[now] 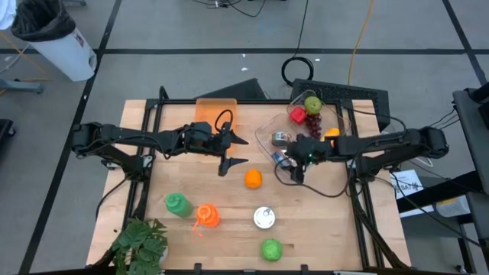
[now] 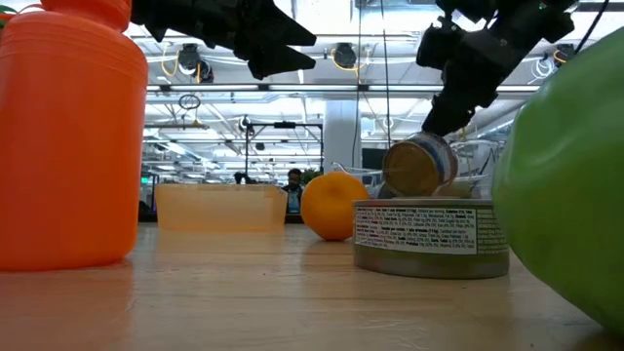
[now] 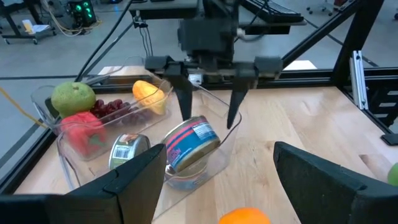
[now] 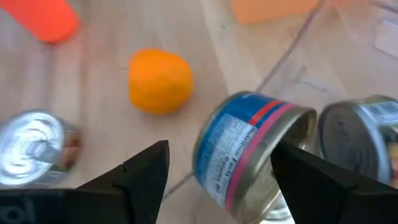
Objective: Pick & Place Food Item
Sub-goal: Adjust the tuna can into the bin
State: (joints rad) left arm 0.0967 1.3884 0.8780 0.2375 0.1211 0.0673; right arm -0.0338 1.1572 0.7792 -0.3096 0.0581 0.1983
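While tilted, blue can [image 3: 191, 144] partly hides behind right tool [image 3: 208, 122].

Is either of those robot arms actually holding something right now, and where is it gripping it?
No. The right end effector stands open over the blue-labelled can, which lies tilted on the clear tray's rim. The left end effector is open and empty.

The wooden table [image 1: 191, 244] carries a clear container [image 1: 340, 164] at its far right, an orange tray [image 1: 215, 109] at the far edge, and an orange [image 1: 254, 179] near the middle. Toward the near edge lie a green bottle [image 1: 177, 204], an orange bottle [image 1: 207, 216], a tin can [image 1: 264, 218] and a green fruit [image 1: 271, 249]. A leafy plant [image 1: 141, 243] sits at the near left corner.
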